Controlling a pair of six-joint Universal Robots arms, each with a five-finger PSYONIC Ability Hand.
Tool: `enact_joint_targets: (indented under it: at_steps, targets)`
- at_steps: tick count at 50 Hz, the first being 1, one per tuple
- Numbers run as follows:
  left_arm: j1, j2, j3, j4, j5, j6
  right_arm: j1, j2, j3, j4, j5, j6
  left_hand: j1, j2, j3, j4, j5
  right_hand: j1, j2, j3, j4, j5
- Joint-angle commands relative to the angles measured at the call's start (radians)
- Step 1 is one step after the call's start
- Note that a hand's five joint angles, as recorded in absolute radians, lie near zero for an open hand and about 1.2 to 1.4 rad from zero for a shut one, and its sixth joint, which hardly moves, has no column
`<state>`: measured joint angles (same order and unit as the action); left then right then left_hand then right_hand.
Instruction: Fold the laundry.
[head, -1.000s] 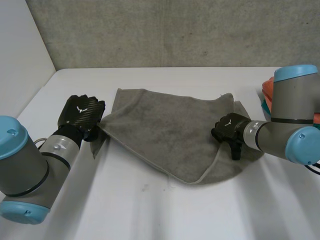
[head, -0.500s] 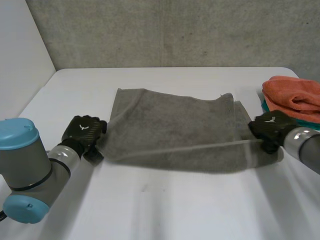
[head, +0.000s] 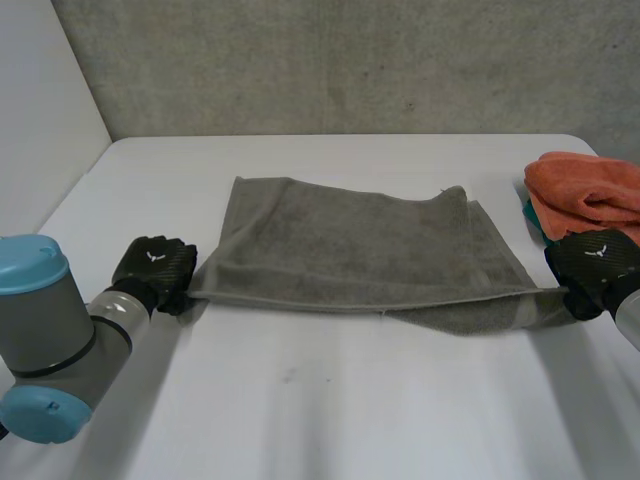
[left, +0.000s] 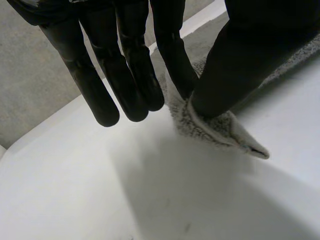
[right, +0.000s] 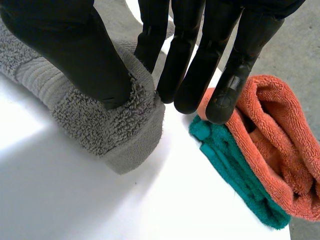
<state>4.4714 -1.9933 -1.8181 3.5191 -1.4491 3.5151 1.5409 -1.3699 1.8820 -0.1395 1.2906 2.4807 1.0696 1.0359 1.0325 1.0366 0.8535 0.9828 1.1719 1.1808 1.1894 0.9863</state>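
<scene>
A grey towel (head: 350, 250) lies folded on the white table, its near edge pulled taut between both hands. My left hand (head: 155, 268) pinches the towel's near left corner (left: 220, 127) between thumb and one finger, the other fingers straight. My right hand (head: 597, 266) pinches the near right corner (right: 125, 120) between thumb and a finger in the same way. The far edge of the towel rests flat on the table.
A folded orange towel (head: 590, 195) sits on a teal one (right: 235, 165) at the table's right edge, just beyond my right hand's fingertips. A grey wall (head: 350, 60) runs behind the table. Bare table (head: 330, 400) stretches toward the front.
The left hand has come down, the right one moving far right. The towel's near edge went from slack and rumpled to a straight taut line.
</scene>
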Motion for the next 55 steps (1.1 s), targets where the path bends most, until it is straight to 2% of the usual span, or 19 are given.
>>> enact_joint_targets:
  at_steps: [1,5,9,12,16,20,21,24,25,29,35,39,44,49,55]
  targets:
    - [-0.009,0.001,0.003,-0.011,0.001,-0.004,0.004,-0.061,0.006,0.011,0.001,0.003,0.327,0.36,0.364,0.36,0.368,0.413,0.224,0.215,0.207,0.235]
    - [-0.009,0.037,0.0,-0.015,-0.002,-0.004,-0.002,-0.1,0.002,0.015,0.007,-0.002,0.327,0.36,0.364,0.36,0.368,0.413,0.224,0.215,0.207,0.235]
    - [-0.001,0.224,-0.02,-0.067,-0.007,0.01,0.001,-0.159,-0.02,0.078,0.006,-0.016,0.327,0.36,0.364,0.36,0.368,0.413,0.224,0.215,0.207,0.235]
    - [0.002,0.335,-0.023,-0.121,-0.007,0.012,-0.001,-0.23,-0.062,0.208,0.001,-0.046,0.327,0.36,0.364,0.36,0.368,0.413,0.224,0.215,0.207,0.235]
    - [0.02,0.534,-0.02,-0.258,-0.002,0.06,-0.004,-0.303,-0.127,0.4,-0.005,-0.129,0.327,0.36,0.364,0.36,0.368,0.413,0.224,0.215,0.207,0.235]
    - [0.028,0.663,-0.023,-0.422,0.006,0.204,-0.016,-0.353,-0.194,0.575,-0.019,-0.247,0.327,0.36,0.364,0.36,0.368,0.413,0.224,0.215,0.207,0.235]
    - [0.028,0.685,-0.024,-0.478,0.006,0.278,-0.019,-0.356,-0.205,0.607,-0.02,-0.27,0.327,0.36,0.364,0.36,0.368,0.413,0.224,0.215,0.207,0.235]
    - [0.026,0.699,-0.029,-0.54,0.006,0.384,-0.021,-0.359,-0.244,0.699,-0.033,-0.35,0.327,0.36,0.364,0.36,0.368,0.413,0.224,0.215,0.207,0.235]
    - [0.022,0.691,-0.032,-0.566,0.003,0.44,-0.019,-0.359,-0.254,0.713,-0.033,-0.362,0.327,0.36,0.364,0.36,0.368,0.413,0.224,0.215,0.207,0.235]
    - [0.011,0.644,-0.032,-0.571,0.001,0.516,-0.016,-0.31,-0.29,0.722,-0.033,-0.373,0.327,0.36,0.364,0.36,0.368,0.413,0.224,0.215,0.207,0.235]
    - [0.016,0.412,0.005,-0.503,-0.005,0.516,0.008,-0.045,-0.345,0.69,-0.011,-0.359,0.327,0.36,0.364,0.36,0.368,0.413,0.224,0.215,0.207,0.235]
    - [0.009,0.269,0.051,-0.454,-0.007,0.516,0.044,0.064,-0.385,0.614,0.041,-0.316,0.327,0.36,0.364,0.36,0.368,0.413,0.224,0.215,0.207,0.235]
    - [-0.046,0.096,0.169,-0.338,-0.039,0.496,0.09,0.182,-0.458,0.499,0.117,-0.286,0.327,0.36,0.364,0.36,0.368,0.413,0.224,0.215,0.207,0.235]
    - [-0.064,-0.005,0.267,-0.227,-0.092,0.446,0.13,0.284,-0.532,0.393,0.148,-0.267,0.327,0.36,0.364,0.36,0.368,0.413,0.224,0.215,0.207,0.235]
    - [-0.087,-0.148,0.416,-0.152,-0.103,0.438,0.169,0.422,-0.668,0.282,0.208,-0.233,0.327,0.36,0.364,0.36,0.368,0.413,0.224,0.215,0.207,0.235]
